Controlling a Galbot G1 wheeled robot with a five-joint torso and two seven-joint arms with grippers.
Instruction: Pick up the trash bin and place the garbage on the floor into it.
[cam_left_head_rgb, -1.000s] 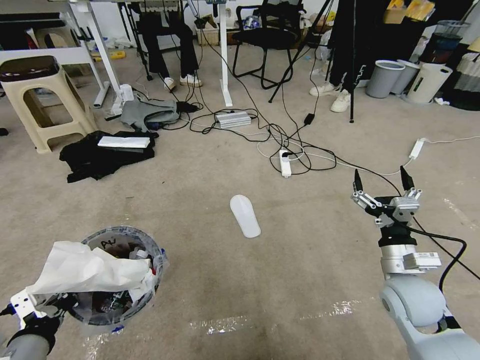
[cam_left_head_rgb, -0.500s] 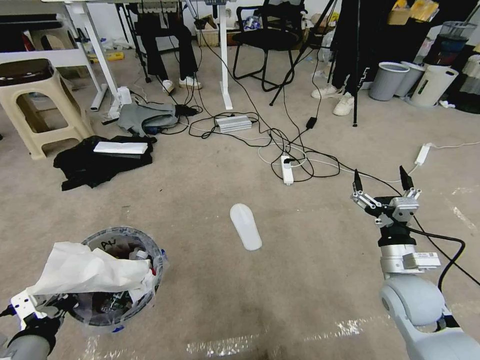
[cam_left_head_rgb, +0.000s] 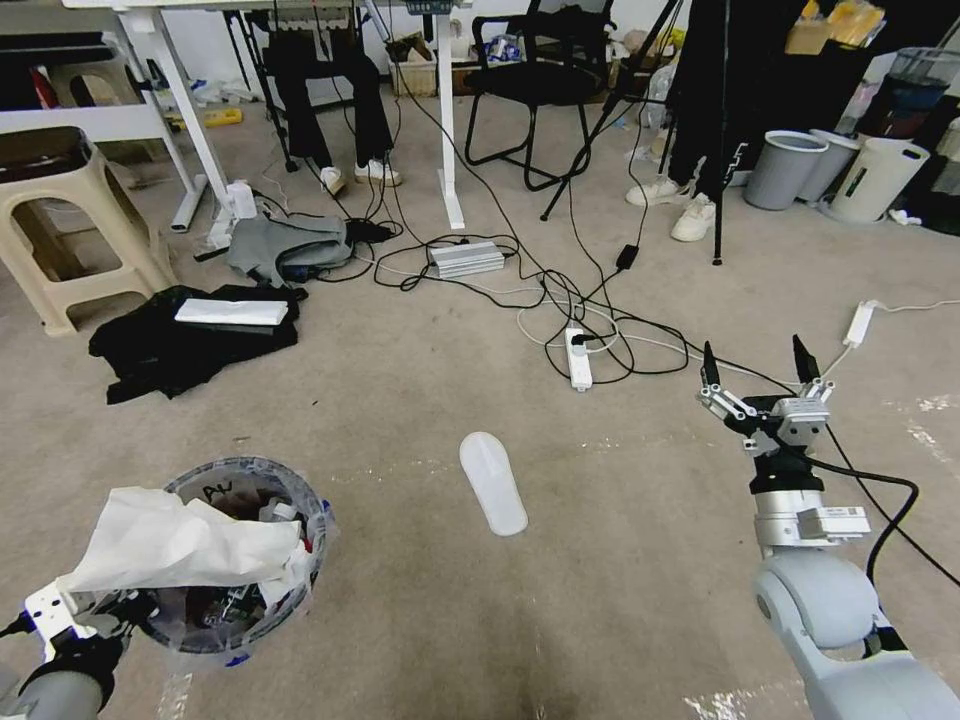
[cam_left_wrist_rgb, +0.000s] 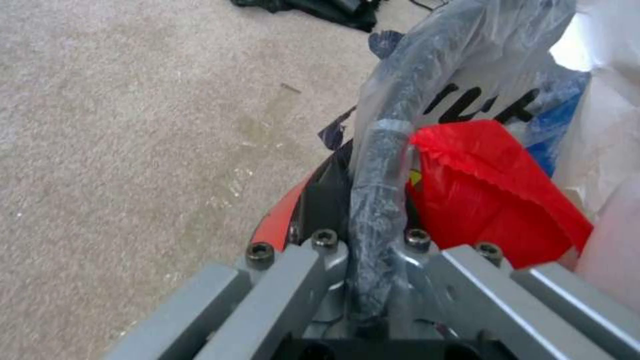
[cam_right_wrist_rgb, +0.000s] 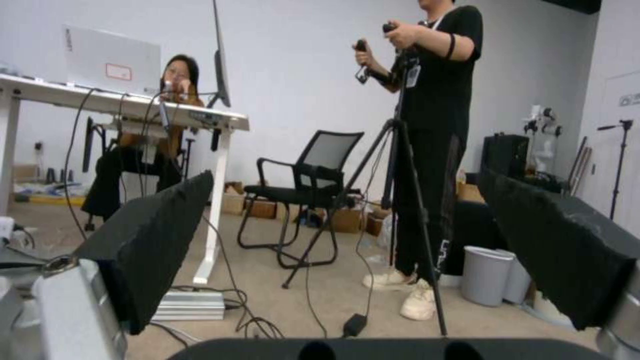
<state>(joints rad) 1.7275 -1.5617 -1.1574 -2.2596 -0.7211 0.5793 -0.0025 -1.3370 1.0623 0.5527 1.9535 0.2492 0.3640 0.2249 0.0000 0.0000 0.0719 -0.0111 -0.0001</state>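
A: Holding the trash bin (cam_left_head_rgb: 240, 545) at your lower left, your left gripper (cam_left_wrist_rgb: 373, 280) is clamped on its bagged rim; white paper and red wrappers sit inside.

B: What's left?

A: I judge it nearly done. One loose white item shows on the floor (cam_left_head_rgb: 620, 580). Your right gripper (cam_left_head_rgb: 752, 368) hovers spread apart, empty.

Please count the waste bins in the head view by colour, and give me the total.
Clear trash bin, bag-lined, rim clamped in the left gripper: 1
Grey bins, standing at the far right: 2
White bin, beside the grey ones: 1
Total: 4
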